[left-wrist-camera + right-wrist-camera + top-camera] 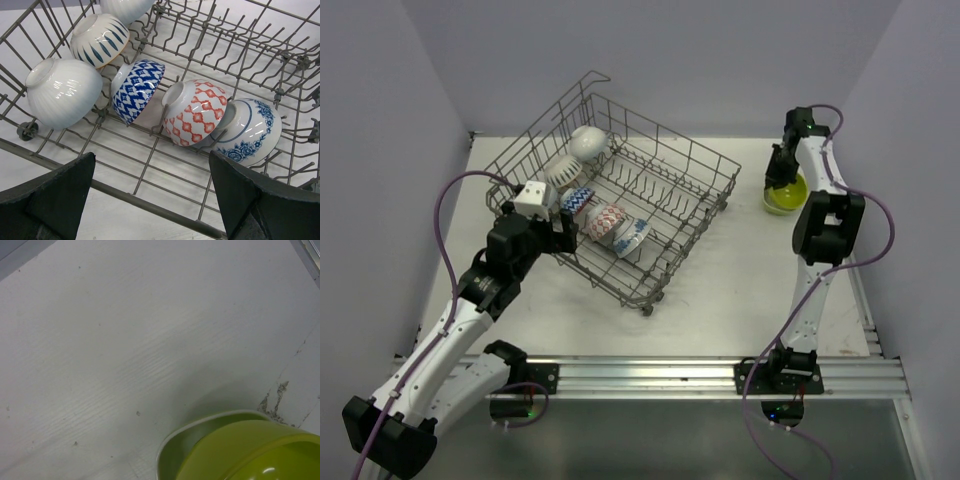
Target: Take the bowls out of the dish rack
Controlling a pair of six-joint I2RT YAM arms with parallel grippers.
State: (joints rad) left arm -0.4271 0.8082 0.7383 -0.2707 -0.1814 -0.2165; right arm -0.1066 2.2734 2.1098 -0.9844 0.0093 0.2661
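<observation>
Right wrist, lime bowl [245, 447] cut off

A white table [740, 290] lies under the left pincer [567, 226] and the right pincer [781, 188]. Pale walls [720, 60] stand beyond and outside both. An aluminium rail [650, 375] runs well behind them. A dark chipped crack [274, 397] marks the tabletop below the right pincer.

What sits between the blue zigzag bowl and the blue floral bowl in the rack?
The red-patterned bowl, tipped on its side against the blue floral bowl, with the blue zigzag bowl on its other side. The left wrist view shows it.
</observation>
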